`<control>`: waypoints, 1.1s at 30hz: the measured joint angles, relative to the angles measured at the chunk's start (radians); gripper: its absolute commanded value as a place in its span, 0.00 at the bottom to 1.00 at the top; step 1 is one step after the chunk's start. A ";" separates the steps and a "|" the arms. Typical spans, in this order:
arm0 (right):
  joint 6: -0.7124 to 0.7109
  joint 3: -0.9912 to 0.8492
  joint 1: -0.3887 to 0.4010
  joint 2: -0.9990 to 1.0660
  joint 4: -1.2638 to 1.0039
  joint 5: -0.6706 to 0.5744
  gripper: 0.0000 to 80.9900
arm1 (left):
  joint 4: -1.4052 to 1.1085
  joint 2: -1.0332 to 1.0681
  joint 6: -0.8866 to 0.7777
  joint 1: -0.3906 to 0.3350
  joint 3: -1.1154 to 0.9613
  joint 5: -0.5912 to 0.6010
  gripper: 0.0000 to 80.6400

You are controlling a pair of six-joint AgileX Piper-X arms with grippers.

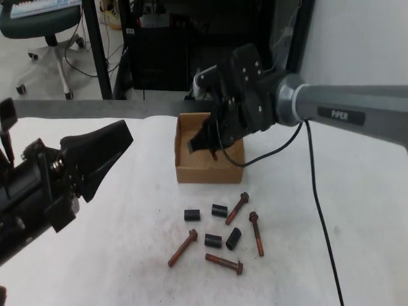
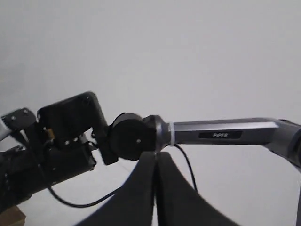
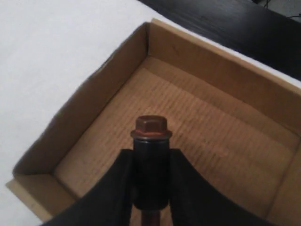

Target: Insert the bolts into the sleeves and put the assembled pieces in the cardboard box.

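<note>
My right gripper is shut on an assembled piece, a rusty bolt pushed through a black sleeve, held just above the cardboard box floor. In the high view this gripper hangs over the cardboard box. Several rusty bolts and black sleeves lie loose on the white cloth in front of the box. My left gripper is shut with nothing in it, raised at the left of the bench and pointing toward the right arm.
The right arm's cable trails across the cloth to the right of the loose parts. A dark frame and an office chair stand beyond the bench's far edge. White cloth covers the bench.
</note>
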 measured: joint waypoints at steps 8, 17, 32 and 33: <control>0.000 -0.003 0.000 0.012 -0.067 0.013 0.20 | -0.047 0.000 -0.033 0.000 0.000 0.008 0.00; 0.000 -0.003 0.000 0.012 -0.072 0.005 0.48 | -0.047 -0.001 -0.034 0.000 0.000 0.062 0.00; -0.026 -0.005 -0.002 -0.289 0.224 -0.029 0.01 | 0.322 -0.001 0.009 -0.005 -0.020 0.193 0.00; -0.045 0.000 -0.002 -0.319 0.263 -0.009 0.01 | 0.428 -0.001 0.000 -0.011 -0.034 0.247 0.00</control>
